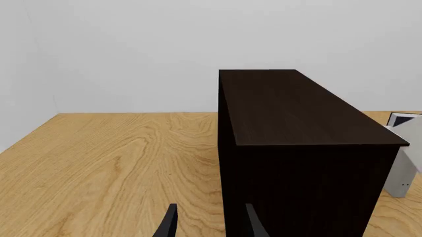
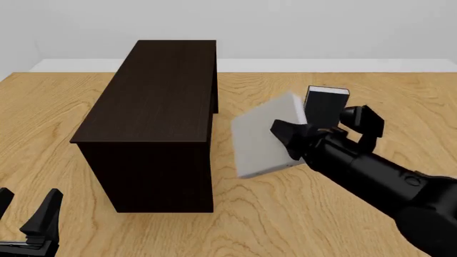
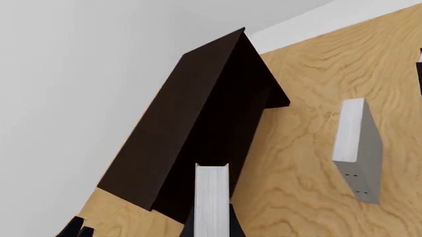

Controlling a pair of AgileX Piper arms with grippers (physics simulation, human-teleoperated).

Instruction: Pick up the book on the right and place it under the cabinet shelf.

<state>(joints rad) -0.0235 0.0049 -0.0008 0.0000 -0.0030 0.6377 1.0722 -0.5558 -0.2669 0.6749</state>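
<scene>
Pale wall, wood surface (image 2: 286,225). Cabinet shelf (image 2: 153,96) stands at 9 o'clock of the book (image 2: 266,140), which the right gripper (image 3: 212,224) holds aloft, tilted, jaws clamped on it. 1 grey look-alike (image 3: 358,148) stands on the surface. Left gripper (image 2: 29,211) idle, jaws apart. Risk: the tilted book catches the cabinet's edge or slips.

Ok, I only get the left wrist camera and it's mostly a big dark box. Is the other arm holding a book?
Observer: Yes. In the front view the right gripper is shut on the grey book, held tilted above the table, beside the cabinet.
Operator: Is there another grey one?
Observer: Yes. The right wrist view shows a second grey book on the table, apart from the cabinet.
Operator: Any others?
Observer: A black book stands beyond the gripper.
</scene>
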